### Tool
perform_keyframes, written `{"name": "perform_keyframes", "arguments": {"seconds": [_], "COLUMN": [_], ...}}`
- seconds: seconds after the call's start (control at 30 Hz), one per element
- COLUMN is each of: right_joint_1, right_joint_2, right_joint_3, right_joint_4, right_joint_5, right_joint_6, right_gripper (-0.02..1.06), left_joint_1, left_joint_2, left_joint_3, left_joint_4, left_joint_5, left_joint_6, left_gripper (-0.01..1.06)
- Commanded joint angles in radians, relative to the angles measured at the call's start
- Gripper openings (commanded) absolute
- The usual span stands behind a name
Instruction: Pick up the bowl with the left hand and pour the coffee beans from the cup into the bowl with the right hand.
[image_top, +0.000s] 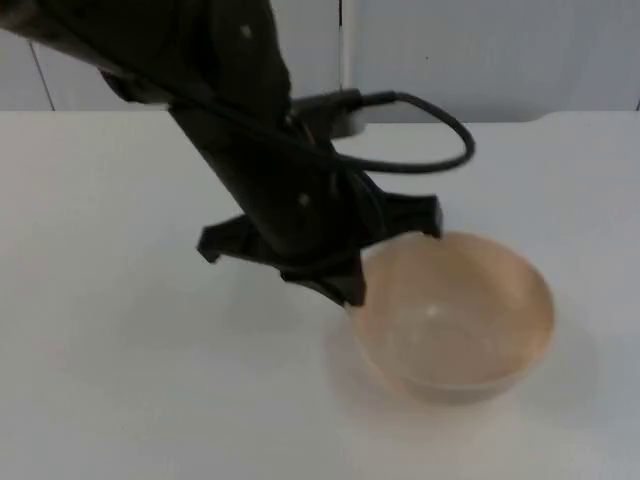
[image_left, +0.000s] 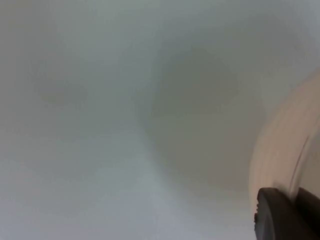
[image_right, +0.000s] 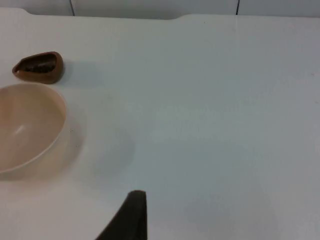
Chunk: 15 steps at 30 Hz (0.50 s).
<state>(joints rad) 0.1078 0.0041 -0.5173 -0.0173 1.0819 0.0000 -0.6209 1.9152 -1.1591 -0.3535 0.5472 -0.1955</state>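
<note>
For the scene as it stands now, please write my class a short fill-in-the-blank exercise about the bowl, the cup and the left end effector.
1. The bowl is held above the white ____.
2. The left end effector is at the bowl's ____.
3. The brown cup holds dark coffee ____.
4. Inside, the bowl is ____.

Missing words: table; rim; beans; empty

Left arm (image_top: 270, 170) slants across the surface (image_top: 120, 380) w/ its left end effector (image_top: 352, 262) at the bowl (image_top: 455, 312) rim, blocking approach from that side. Bowl's far and right sides open. Brown cup (image_right: 40, 67) w/ beans sits just beyond the bowl, small gap btwn them. Right end effector's fingertip (image_right: 131, 216) over bare surface; wide free room around it.
</note>
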Motion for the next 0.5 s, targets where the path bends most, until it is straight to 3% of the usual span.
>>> {"name": "perform_keyframes", "arguments": {"seconds": [0.0,0.17,0.47], "right_joint_1": [-0.007,-0.007,-0.007], "right_joint_2": [-0.004,-0.004,-0.004], "right_joint_3": [0.002,0.002,0.002], "right_joint_4": [-0.006,-0.006,-0.006], "right_joint_5": [-0.004,-0.004,-0.004], "right_joint_6": [-0.009,-0.009,-0.009], "right_gripper": [1.05,1.05,1.05], "left_joint_1": [0.037,0.124,0.241], "left_joint_2": [-0.038,-0.1,-0.229], "left_joint_3": [-0.002,0.006,0.193], "left_joint_4": [0.041,0.124,0.095], "left_joint_5": [0.028,0.102,0.068], "left_joint_6": [-0.009,-0.024,-0.024], "left_gripper": [0.0,0.0,0.0]}}
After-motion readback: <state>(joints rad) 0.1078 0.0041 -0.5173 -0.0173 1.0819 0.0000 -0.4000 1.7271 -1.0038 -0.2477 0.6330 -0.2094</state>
